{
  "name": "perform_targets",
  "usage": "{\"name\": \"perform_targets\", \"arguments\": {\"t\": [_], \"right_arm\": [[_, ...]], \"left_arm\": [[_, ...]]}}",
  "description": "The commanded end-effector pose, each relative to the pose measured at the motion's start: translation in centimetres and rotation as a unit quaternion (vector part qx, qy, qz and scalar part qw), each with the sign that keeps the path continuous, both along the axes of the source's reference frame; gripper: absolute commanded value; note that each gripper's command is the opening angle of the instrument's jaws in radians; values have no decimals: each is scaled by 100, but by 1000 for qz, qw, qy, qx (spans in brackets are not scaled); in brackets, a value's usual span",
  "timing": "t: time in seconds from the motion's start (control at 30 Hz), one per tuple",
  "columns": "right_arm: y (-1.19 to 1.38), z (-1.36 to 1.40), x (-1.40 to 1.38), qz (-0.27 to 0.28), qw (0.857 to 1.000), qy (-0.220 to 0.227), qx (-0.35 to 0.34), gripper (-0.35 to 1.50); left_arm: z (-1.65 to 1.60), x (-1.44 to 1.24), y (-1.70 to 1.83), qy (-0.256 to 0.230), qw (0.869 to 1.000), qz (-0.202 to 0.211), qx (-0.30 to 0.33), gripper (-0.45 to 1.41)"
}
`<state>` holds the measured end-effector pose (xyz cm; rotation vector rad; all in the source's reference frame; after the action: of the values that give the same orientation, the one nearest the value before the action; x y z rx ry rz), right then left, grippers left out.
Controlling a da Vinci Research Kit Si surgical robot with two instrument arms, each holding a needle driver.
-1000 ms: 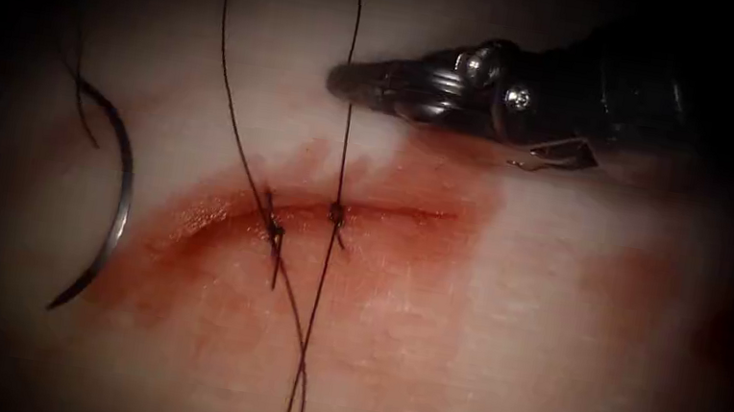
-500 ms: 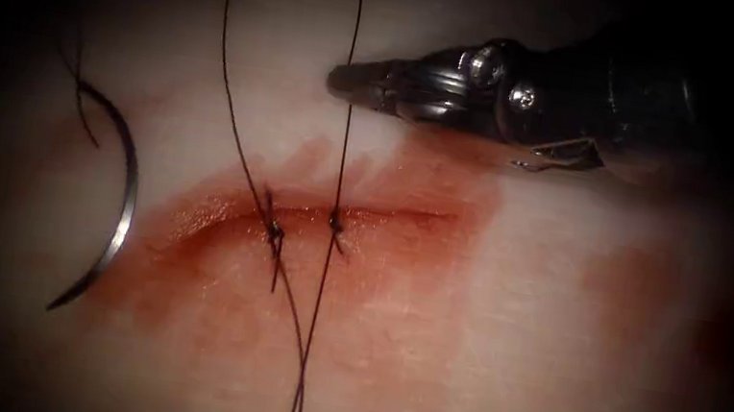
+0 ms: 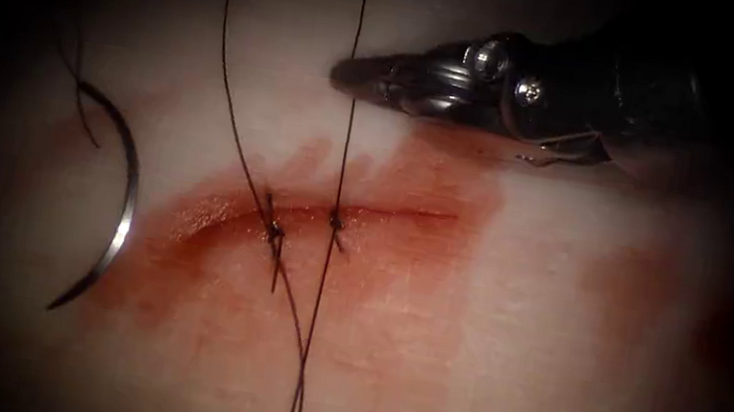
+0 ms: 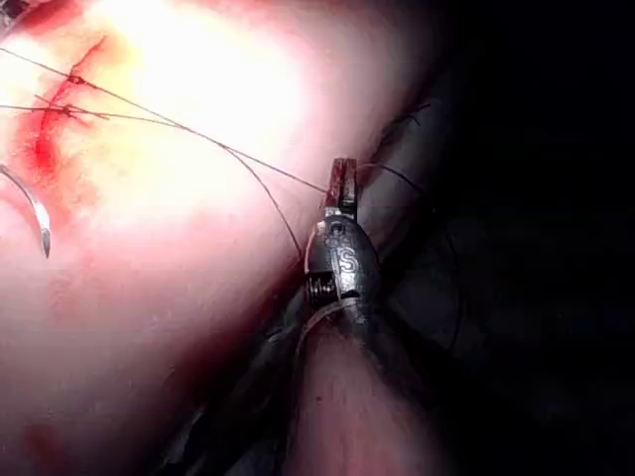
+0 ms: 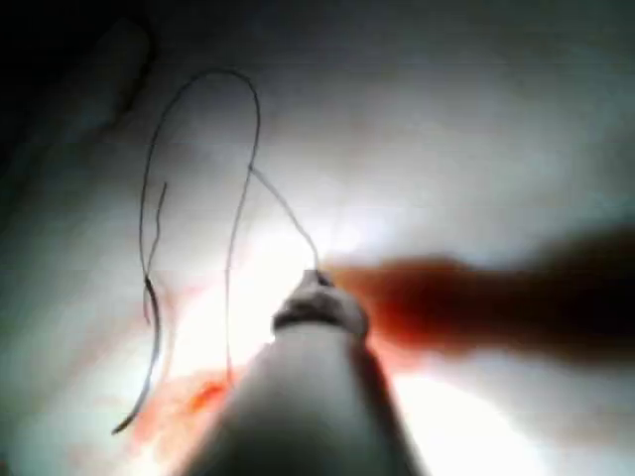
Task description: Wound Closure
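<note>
Right tool (image 3: 348,72), jaws clamped on the thread (image 3: 343,149) beyond the cut (image 3: 366,211), has barely shifted; left tool (image 4: 340,183) grips thread; needle (image 3: 119,208) lies free at left.

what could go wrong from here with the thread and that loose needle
1. The right tool is shut on the thread above the stitch in the cut; hard tension might tear the tissue.
2. The needle lies free, left of the cut, and could get dragged.
3. The left tool also grips thread; strands may tangle.
</note>
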<state>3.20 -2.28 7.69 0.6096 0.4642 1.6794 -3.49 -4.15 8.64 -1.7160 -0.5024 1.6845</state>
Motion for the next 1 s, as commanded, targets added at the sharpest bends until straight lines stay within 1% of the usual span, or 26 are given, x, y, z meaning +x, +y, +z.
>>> {"name": "perform_targets", "arguments": {"t": [0.03, 0.1, 0.13, 0.2, 0.23, 0.27, 0.3, 0.33, 0.37, 0.4, 0.43, 0.47, 0.5, 0.53, 0.57, 0.67, 0.73, 0.77, 0.83, 0.9, 0.93, 1.0], "right_arm": [[-4, 4, 7, -8, 1000, 9, 10, -35], [-10, 2, 7, -35, 998, 36, 33, -35], [-14, 1, 7, -52, 997, 54, 28, -35], [-20, -4, 5, -110, 990, 90, -13, -35], [-23, -6, 3, -169, 977, 112, -69, -35], [-23, -8, 1, -197, 967, 121, -108, -18], [-23, -10, -1, -214, 958, 127, -141, -6], [-22, -12, -4, -219, 951, 135, -173, -1], [-21, -13, -8, -218, 947, 136, -191, 7], [-20, -15, -11, -231, 938, 136, -221, 12], [-18, -17, -18, -250, 924, 130, -260, 12], [-16, -19, -22, -267, 911, 119, -291, 19], [-12, -22, -27, -287, 896, 106, -322, 36], [-7, -26, -34, -302, 884, 92, -345, 66], [-2, -29, -39, -307, 879, 86, -353, 76], [17, -44, -59, -320, 870, 80, -367, 93], [28, -53, -70, -329, 866, 78, -368, 120], [35, -58, -77, -332, 868, 71, -363, 132], [42, -66, -87, -328, 871, 59, -360, 138], [42, -71, -98, -326, 873, 55, -359, 138], [38, -73, -103, -332, 868, 55, -365, 138], [25, -75, -111, -351, 856, 68, -373, 128]], "left_arm": [[3, -5, -7, -2, 1000, 3, 3, -45], [1, -3, -2, -2, 1000, 0, 5, -45], [-1, -2, 1, -1, 1000, -2, 7, -45], [-8, -1, 11, -1, 1000, -5, 12, -45], [-12, 1, 17, -3, 1000, -6, 18, -45], [-15, 2, 23, -1, 1000, -8, 15, -45], [-20, 4, 31, 0, 1000, -9, 13, -45], [-24, 6, 38, 1, 1000, -12, 10, -45], [-28, 8, 45, 3, 1000, -14, 8, -45], [-33, 11, 54, 4, 1000, -16, 6, -45], [-36, 13, 60, 5, 1000, -17, 3, -45], [-39, 16, 66, 6, 1000, -18, 0, -45], [-42, 19, 72, 8, 1000, -20, -3, -45], [-45, 24, 80, 10, 1000, -22, -8, -45], [-48, 27, 86, 11, 1000, -22, -11, -45], [-56, 40, 108, 21, 999, -25, -21, -45], [-62, 47, 125, 28, 999, -27, -28, -45], [-64, 49, 133, 30, 999, -26, -31, -45], [-70, 54, 151, 33, 998, -28, -38, -45], [-74, 57, 166, 36, 998, -29, -44, -45], [-77, 58, 174, 38, 998, -29, -46, -45], [-80, 60, 186, 42, 997, -29, -50, -45]]}}
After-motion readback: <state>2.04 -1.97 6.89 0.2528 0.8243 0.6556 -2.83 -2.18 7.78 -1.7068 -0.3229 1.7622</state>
